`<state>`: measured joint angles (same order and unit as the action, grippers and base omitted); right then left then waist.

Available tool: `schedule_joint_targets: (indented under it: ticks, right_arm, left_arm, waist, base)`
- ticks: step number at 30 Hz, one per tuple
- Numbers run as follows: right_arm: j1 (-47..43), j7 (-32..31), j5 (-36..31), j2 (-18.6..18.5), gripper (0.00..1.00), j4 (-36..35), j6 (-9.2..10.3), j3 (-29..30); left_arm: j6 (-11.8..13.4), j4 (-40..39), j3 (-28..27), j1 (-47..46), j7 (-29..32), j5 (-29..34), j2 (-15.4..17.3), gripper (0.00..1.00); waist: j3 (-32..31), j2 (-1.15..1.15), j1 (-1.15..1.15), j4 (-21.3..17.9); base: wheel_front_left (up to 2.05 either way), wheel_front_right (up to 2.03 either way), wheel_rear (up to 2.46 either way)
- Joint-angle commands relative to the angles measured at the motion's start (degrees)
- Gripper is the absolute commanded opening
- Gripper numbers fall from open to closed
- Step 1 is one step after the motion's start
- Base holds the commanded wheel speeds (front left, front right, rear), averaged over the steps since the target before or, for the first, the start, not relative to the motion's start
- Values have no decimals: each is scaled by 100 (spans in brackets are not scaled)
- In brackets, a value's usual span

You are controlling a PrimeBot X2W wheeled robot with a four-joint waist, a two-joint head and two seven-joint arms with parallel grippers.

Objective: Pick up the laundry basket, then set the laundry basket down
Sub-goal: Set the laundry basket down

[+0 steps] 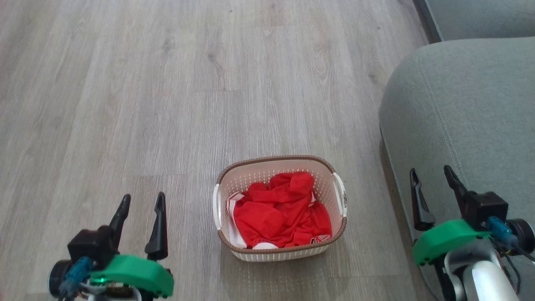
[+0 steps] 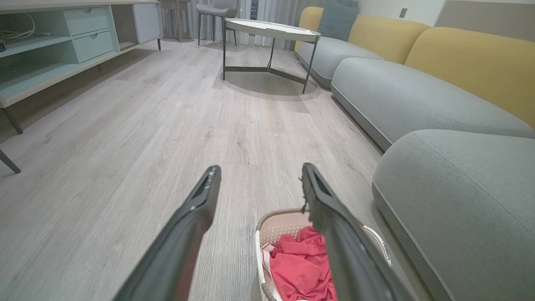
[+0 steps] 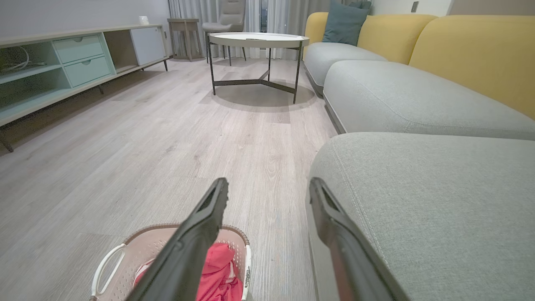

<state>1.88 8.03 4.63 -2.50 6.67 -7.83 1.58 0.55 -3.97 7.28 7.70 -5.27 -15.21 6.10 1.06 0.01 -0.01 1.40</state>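
While neither arm has hold of anything, the small cream-white perforated plastic laundry basket [image 1: 279, 253], rounded-rectangular with a brown woven-look rim, stands on the pale grey wood-plank floor [image 1: 167, 104] between the two arms. A crumpled red garment [image 1: 280, 213] lies inside it.

The left pincer [image 1: 143, 196] has its two dark fingers spread with only floor between them. The right pincer [image 1: 430, 169] is spread in the same way and carries nothing. It sits in front of the rounded grey fabric sofa seat [image 1: 459, 104], which lies close beside the basket on the robot's right.

The coming move turns on how the basket lies across the robot. Its long axis runs side to side, so the white left handle [image 1: 216, 207] faces the left arm and the white right handle [image 1: 340, 194] faces the right arm. In the left wrist view the basket sits low and to the right of that arm's fingers, and in the right wrist view it sits low and to the left. By my reading, each arm has to travel inward and downward to reach its own handle.

In the head view the left pincer looks slightly nearer its handle, but the difference is small. The basket is well apart from both, so the pick-up appears not yet begun. A two-armed lift by the handles looks most natural. The right arm has less room because of the sofa.
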Motion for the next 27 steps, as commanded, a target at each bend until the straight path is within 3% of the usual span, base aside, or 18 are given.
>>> schedule_joint_targets:
  ticks: [1, 27]
  right_arm:
    - [117, -40, 27, -38, 100, -245, 34, -114]
    - [47, -193, 75, -38, 100, -429, 34, -90]
  left_arm:
    - [22, -245, -151, -134, 13, 39, 78, 100]
    - [159, -259, -111, -66, 85, -10, 170, 100]
  waist:
    - [-22, -1, 1, -4]
    - [-96, -1, 1, 30]
  base:
    - [0, 0, 0]
    - [0, 0, 0]
